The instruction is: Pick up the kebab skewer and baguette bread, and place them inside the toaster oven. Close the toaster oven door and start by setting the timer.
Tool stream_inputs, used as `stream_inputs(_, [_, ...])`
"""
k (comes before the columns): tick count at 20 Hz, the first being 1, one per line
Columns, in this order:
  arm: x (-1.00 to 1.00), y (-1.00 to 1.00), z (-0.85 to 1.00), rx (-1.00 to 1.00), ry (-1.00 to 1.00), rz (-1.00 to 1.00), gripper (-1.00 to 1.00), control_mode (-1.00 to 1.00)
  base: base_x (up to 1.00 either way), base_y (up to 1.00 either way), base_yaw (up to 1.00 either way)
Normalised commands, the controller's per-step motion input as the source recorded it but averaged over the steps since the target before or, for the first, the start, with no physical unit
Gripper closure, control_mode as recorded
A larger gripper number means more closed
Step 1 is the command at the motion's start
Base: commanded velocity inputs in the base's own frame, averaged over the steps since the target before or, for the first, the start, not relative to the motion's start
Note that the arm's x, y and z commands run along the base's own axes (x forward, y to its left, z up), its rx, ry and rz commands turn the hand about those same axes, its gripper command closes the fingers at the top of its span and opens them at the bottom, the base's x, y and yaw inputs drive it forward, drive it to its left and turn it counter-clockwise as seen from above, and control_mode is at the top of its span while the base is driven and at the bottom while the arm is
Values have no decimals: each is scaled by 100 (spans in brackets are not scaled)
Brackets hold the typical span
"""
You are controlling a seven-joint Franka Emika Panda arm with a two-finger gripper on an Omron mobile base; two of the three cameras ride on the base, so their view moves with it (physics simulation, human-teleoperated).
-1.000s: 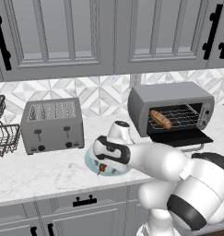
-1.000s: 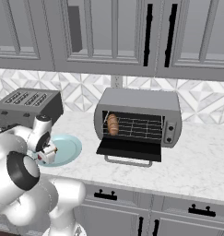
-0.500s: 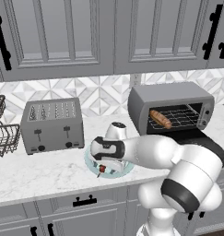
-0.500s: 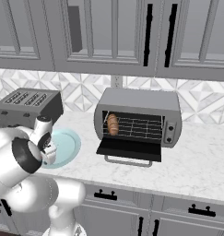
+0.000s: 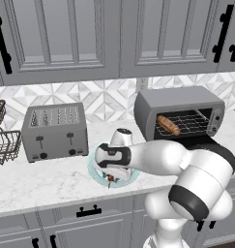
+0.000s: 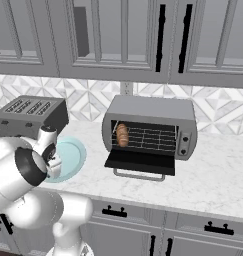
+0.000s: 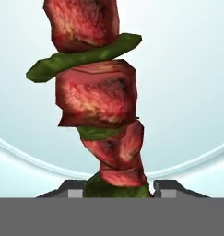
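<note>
Lowered further since the earlier frames, the gripper is now set down over the teal plate, where a second ago it was held higher above it. The kebab skewer is seen close up in the hand view, lying on the plate with its red meat chunks and green pepper pieces running up the picture; its lower end is placed between the two finger tips, one at each side. Whether the jaws are already pressed against the skewer cannot be told; they are seen part way closed around it.

In the left base view a small red piece of the skewer is visible under the hand, near the front edge of the counter. The plate sits on the counter between the four-slot toaster at the left and the toaster oven at the right, nearer the front edge than either.

The baguette bread is already laid on the wire rack inside the toaster oven, toward the left side of the cavity. The toaster oven door is folded down open, its handle at the front. A wire basket is seen at the left edge of the counter.
</note>
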Motion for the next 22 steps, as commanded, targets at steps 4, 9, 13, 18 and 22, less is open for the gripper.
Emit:
stream_inputs(4, [-2, -6, 6, 0, 1, 0, 100, -100, 0, 0, 0])
stream_inputs(9, [-11, -33, 74, 0, 0, 3, 100, -100, 0, 0, 0])
stream_inputs(13, [-17, -57, 100, 0, 0, 3, 100, -100, 0, 0, 0])
stream_inputs(18, [-15, -58, 78, -4, 0, 1, 100, -100, 0, 0, 0])
stream_inputs(22, [-2, -55, 53, -10, 1, 0, 100, -100, 0, 0, 0])
